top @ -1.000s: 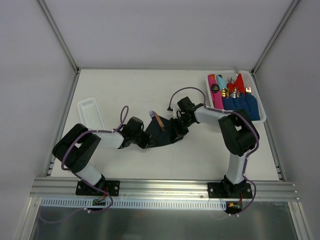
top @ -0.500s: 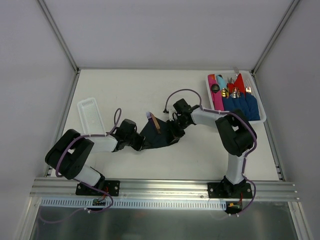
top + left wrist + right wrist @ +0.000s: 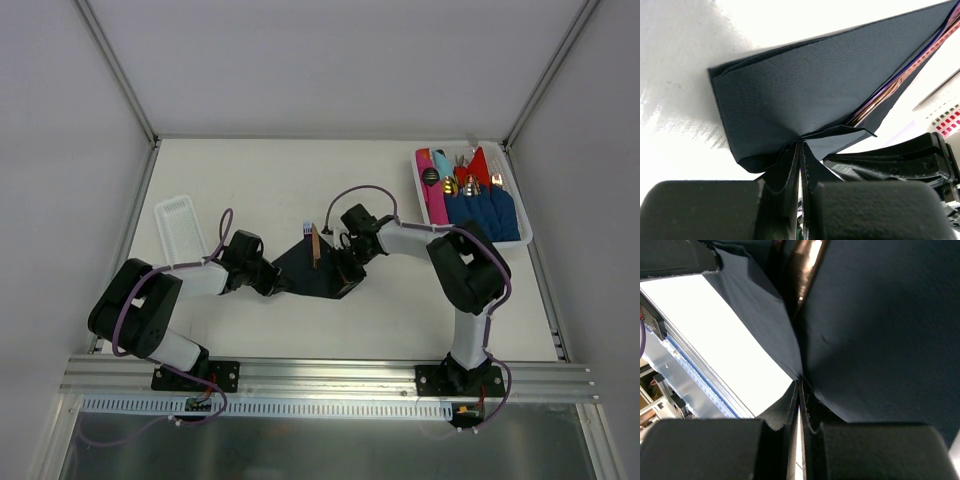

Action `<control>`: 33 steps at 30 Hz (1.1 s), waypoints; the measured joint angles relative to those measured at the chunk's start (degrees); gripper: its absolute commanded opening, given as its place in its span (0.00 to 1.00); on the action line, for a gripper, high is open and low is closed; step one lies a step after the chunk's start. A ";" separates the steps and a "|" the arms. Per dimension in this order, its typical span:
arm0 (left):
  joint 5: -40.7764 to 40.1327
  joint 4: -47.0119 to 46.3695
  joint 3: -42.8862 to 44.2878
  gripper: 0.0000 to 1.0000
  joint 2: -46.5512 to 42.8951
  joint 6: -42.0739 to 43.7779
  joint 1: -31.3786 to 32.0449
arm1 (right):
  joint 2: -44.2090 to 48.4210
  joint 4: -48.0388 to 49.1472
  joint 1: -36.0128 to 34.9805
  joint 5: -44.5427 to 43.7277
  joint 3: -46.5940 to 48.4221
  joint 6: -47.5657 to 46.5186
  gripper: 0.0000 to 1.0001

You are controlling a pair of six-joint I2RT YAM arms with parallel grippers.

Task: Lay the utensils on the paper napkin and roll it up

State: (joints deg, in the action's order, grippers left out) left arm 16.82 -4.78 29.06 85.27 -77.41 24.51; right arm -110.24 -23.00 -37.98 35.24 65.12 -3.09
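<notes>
Here, paper napkin [image 3: 306, 272] between left hand [image 3: 800, 149] and right hand [image 3: 799, 387], both tight on it.

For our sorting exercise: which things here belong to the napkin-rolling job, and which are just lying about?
Job: paper napkin, utensil on it, left hand and right hand, both pinching the napkin.
Lying about: white tray, basket of rolled napkins.

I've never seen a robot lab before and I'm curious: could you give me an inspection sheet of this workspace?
Surface: white table.
Job's things: dark paper napkin folded over a copper-handled utensil.
Clutter: empty white tray left; basket of rolled napkins and cutlery right.
Grippers: left gripper and right gripper, jaws shut on the napkin's edges.
Cables: purple cables loop over both arms.
Surroundings: white walls, metal rail in front.
</notes>
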 measured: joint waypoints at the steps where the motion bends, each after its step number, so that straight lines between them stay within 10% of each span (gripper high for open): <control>1: 0.07 0.15 0.04 0.00 0.00 0.24 -0.09 | 0.00 -0.02 0.20 0.00 0.00 0.07 0.05; 33: 2.16 4.09 4.57 0.00 2.91 8.28 -0.63 | 4.92 -0.33 -1.29 2.43 2.38 -3.58 0.06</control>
State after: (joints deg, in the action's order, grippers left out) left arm 18.98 -0.69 33.63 88.18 -69.12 23.88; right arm -105.32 -23.33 -39.27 37.67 67.51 -6.68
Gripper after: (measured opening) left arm 0.003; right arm 0.071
